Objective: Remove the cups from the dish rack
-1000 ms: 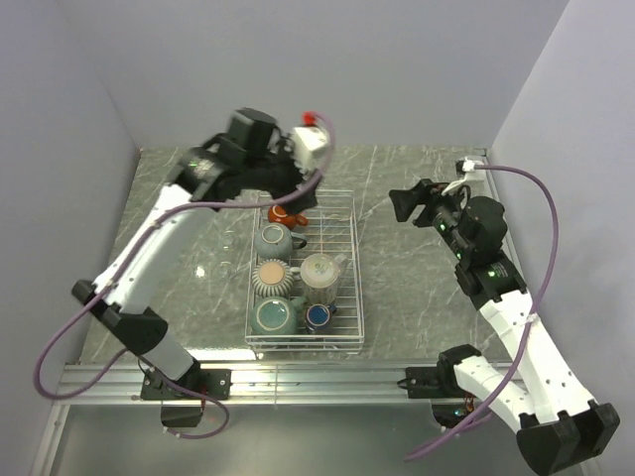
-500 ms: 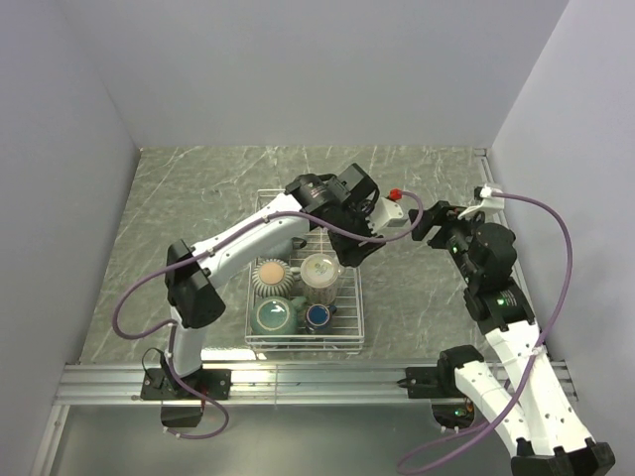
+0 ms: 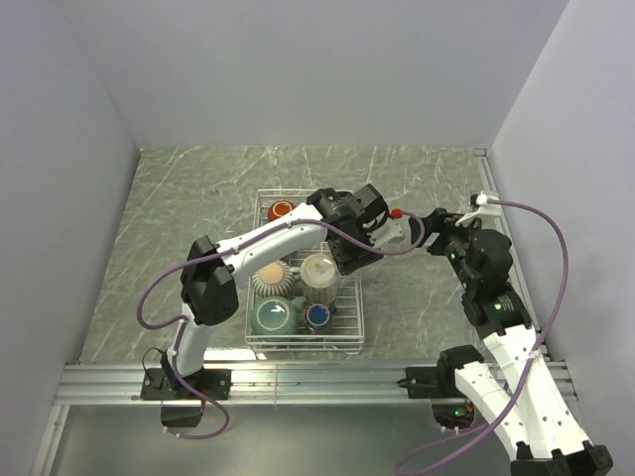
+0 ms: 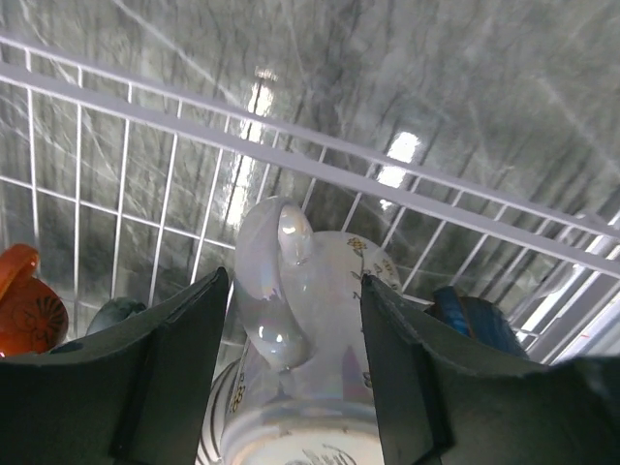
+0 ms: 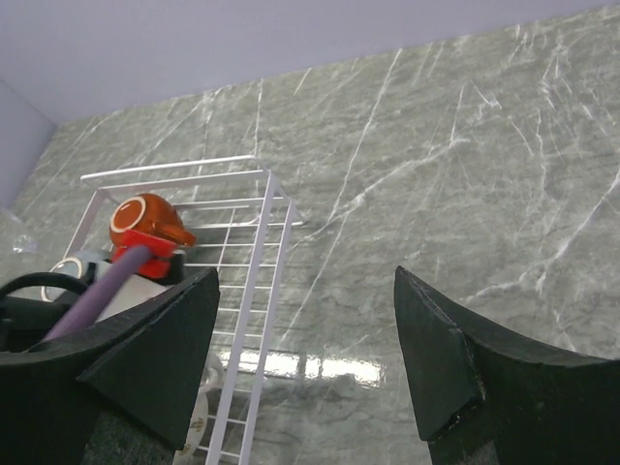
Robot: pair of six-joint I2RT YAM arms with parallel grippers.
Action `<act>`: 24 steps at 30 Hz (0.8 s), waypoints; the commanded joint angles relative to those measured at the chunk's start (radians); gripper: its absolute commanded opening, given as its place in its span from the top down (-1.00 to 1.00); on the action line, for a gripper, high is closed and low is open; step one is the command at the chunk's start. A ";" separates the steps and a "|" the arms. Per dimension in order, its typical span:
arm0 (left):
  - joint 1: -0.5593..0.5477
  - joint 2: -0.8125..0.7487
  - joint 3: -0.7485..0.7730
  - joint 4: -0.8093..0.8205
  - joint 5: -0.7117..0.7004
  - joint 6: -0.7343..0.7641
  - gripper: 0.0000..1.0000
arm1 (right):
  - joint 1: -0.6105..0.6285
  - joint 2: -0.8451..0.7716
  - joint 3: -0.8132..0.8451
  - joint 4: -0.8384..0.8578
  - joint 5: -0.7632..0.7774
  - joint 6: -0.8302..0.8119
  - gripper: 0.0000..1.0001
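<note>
Starting at the left of the dish rack (image 3: 353, 297), which sits mid-table: the red-brown mug (image 3: 281, 210) is in the far corner, the ribbed beige cup (image 3: 270, 276) sits nearer, and a grey-teal mug (image 3: 271, 315) is in the near corner. None of them has been lifted. One column to the right, the white mug (image 4: 320, 407) stands beside the small dark-blue cup (image 3: 317, 315), and this is where the action is. The left gripper (image 4: 291, 291) hangs right over the white mug, fingers spread wide, one on each side of its handle (image 4: 276, 300), gripping nothing. So I'd call this the approach for a pick, with the grasp not yet made. The next move looks like a short drop and a squeeze across the handle or rim. Then comes a straight lift that clears the rack's wire side. The blue cup sits just beside it, so the descent wants care. Over on the right, the right gripper (image 5: 305, 276) hovers above bare table just beyond the rack's right side, fingers wide apart and empty, looking ready for a turn of its own.
</note>
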 commanded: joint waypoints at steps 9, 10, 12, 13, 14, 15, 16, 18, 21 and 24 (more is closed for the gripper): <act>-0.002 0.029 0.000 -0.027 -0.041 0.000 0.13 | -0.006 -0.014 -0.030 0.056 -0.006 0.002 -0.58; -0.002 0.032 0.005 -0.037 -0.027 -0.001 0.24 | -0.007 -0.014 -0.030 0.056 -0.006 0.002 -0.58; -0.002 0.039 0.019 -0.050 -0.015 0.002 0.33 | -0.009 -0.016 -0.033 0.054 -0.001 0.000 -0.58; -0.002 0.040 0.023 -0.058 -0.010 0.005 0.39 | -0.007 -0.019 -0.033 0.054 0.003 -0.001 -0.58; -0.002 0.040 0.029 -0.069 -0.009 0.006 0.42 | -0.007 -0.022 -0.033 0.054 0.003 -0.003 -0.58; -0.002 0.039 0.028 -0.072 -0.012 0.014 0.47 | -0.007 -0.022 -0.033 0.054 0.006 -0.003 -0.58; -0.002 0.037 0.026 -0.074 -0.015 0.016 0.62 | -0.007 -0.025 -0.033 0.058 0.006 -0.004 -0.58; -0.002 0.031 0.033 -0.071 -0.021 0.017 0.83 | -0.007 -0.024 -0.033 0.061 0.003 -0.003 -0.58; -0.002 0.023 0.057 -0.066 -0.023 0.013 0.99 | -0.007 -0.022 -0.030 0.064 0.002 -0.001 -0.58; 0.000 0.014 0.115 -0.069 -0.023 0.002 0.99 | -0.007 -0.021 -0.021 0.062 -0.009 -0.001 -0.58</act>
